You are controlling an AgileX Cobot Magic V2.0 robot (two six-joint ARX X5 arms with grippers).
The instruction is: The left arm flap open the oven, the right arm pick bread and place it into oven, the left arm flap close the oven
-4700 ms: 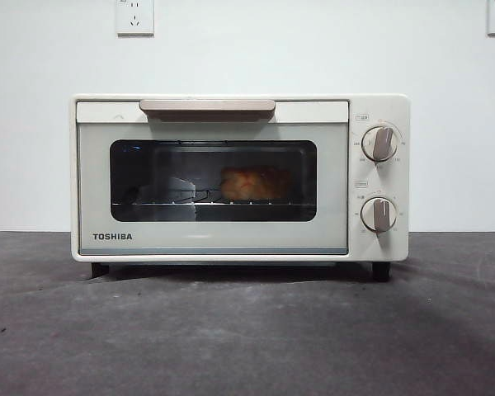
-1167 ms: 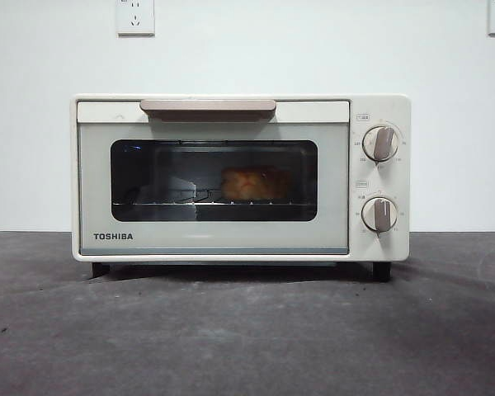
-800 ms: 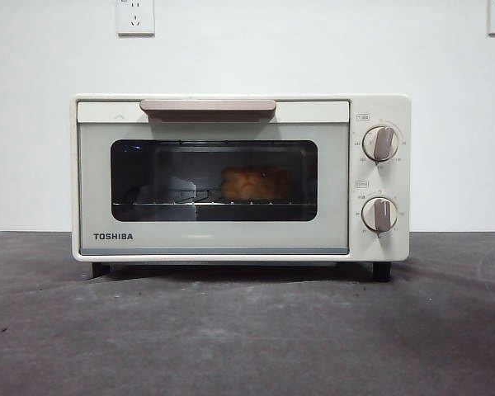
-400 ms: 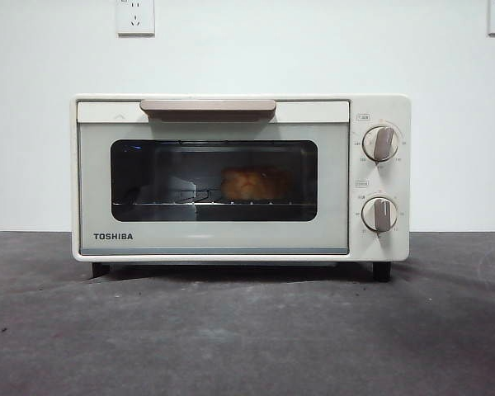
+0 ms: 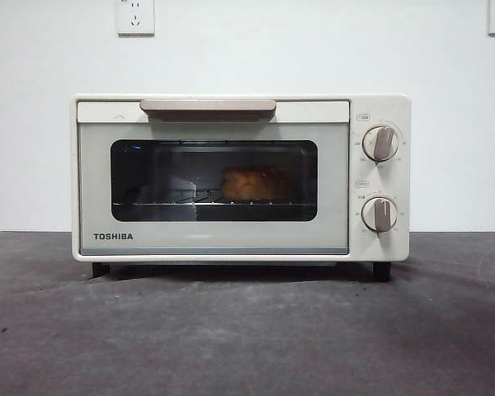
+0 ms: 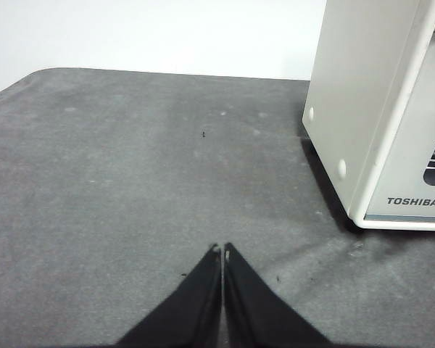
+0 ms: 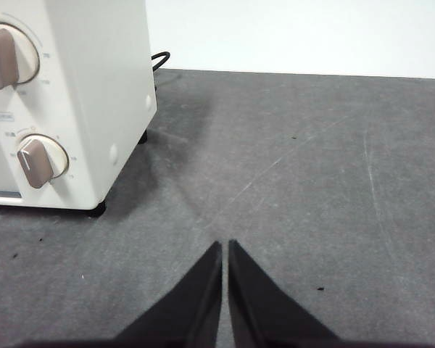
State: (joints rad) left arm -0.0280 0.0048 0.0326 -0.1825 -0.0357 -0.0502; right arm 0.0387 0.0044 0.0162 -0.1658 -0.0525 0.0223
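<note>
Evidently the oven [image 5: 239,177] door is sitting shut with the bread [image 5: 254,183] resting on the rack inside, so the task looks done | left gripper [image 6: 222,250] is waiting beside the oven, jaws pressed together, empty | right gripper [image 7: 225,246] likewise, parked clear.

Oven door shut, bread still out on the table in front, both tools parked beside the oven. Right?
Not quite. The bread is inside the oven, on the rack behind the glass, as the front view shows. Door is shut; left tool and right tool sit beside it.
</note>
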